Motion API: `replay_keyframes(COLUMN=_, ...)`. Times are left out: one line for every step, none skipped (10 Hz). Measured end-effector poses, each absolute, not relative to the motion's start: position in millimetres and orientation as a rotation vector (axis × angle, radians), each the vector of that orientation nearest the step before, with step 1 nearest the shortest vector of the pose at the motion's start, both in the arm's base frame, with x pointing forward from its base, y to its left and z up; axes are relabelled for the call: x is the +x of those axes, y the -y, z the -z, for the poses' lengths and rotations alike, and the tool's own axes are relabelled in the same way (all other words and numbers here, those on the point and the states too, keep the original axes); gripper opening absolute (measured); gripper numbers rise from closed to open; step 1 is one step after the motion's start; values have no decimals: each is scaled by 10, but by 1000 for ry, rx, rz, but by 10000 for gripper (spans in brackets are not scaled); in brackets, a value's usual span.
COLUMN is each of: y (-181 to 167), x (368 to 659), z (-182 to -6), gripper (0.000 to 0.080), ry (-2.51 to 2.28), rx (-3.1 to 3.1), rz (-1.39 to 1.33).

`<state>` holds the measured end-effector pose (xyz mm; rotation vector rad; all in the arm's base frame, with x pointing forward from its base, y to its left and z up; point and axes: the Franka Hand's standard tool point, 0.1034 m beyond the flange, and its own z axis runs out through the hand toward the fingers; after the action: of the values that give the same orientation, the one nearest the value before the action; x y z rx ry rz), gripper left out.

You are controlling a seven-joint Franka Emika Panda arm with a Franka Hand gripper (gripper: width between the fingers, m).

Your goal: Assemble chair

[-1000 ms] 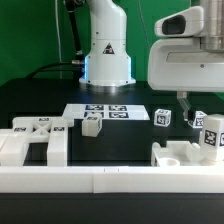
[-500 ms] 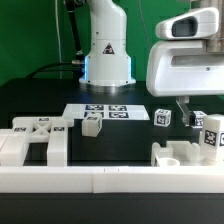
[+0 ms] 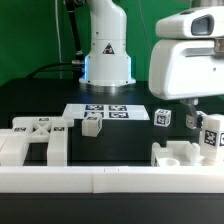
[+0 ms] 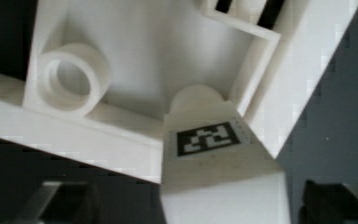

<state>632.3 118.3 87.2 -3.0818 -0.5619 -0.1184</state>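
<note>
The chair lies in separate white tagged parts. An upright tagged chair piece stands at the exterior view's right, on or just behind a flat chair part. My gripper hangs over it. In the wrist view the same tagged piece stands between my gripper fingers. The jaws are open, with dark gaps on both sides of the piece. Behind it is a white part with a round ring socket.
Large blocky chair parts lie at the exterior view's left, with a small block and a tagged cube mid-table. The marker board lies in front of the robot base. A long white rail runs along the front.
The hand has turned above the upright tagged piece at the right. The parts on the table have not moved.
</note>
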Motion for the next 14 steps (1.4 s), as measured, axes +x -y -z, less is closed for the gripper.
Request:
replay_keyframes(y=-1188, x=6322, z=-872, gripper=427, ry=564, rx=-3081, rz=118)
replay_keyframes(y=-1186, x=6322, z=-871, gripper=427, ry=562, rx=-3081, rz=118)
replay_keyframes(y=-1187, x=6322, z=-871, gripper=289, ry=550, rx=-3082, rz=118)
replay_keyframes(y=-1187, x=6322, z=-871, gripper=289, ry=512, rx=-3088, rz=118)
replay_keyframes(y=-1189, x=6321, z=-871, gripper=289, ry=478, rx=-3091, rz=118)
replay_keyframes(y=-1191, x=6319, z=-869, gripper=289, ry=316, rx=-3105, rz=116)
replay_keyframes(y=-1190, x=6319, z=-867, gripper=289, ry=200, rx=-3106, rz=116)
replay_keyframes(y=-1207, x=6316, z=-867, gripper=289, ry=18, rx=-3106, rz=112)
replay_keyframes(y=-1230, x=6311, z=-864, gripper=289, ry=-155, rx=-3095, rz=108)
replay_keyframes(y=-1232, x=6311, z=-864, gripper=291, ry=-340, rx=-3070, rz=101)
replay_keyframes(y=-1235, x=6310, z=-862, gripper=291, ry=-484, rx=-3045, rz=96)
replay_keyframes(y=-1241, x=6308, z=-860, gripper=291, ry=-636, rx=-3014, rz=90)
replay_keyframes(y=-1245, x=6308, z=-859, gripper=291, ry=-807, rx=-2970, rz=85)
replay_keyframes(y=-1245, x=6309, z=-858, gripper=291, ry=-953, rx=-2919, rz=78)
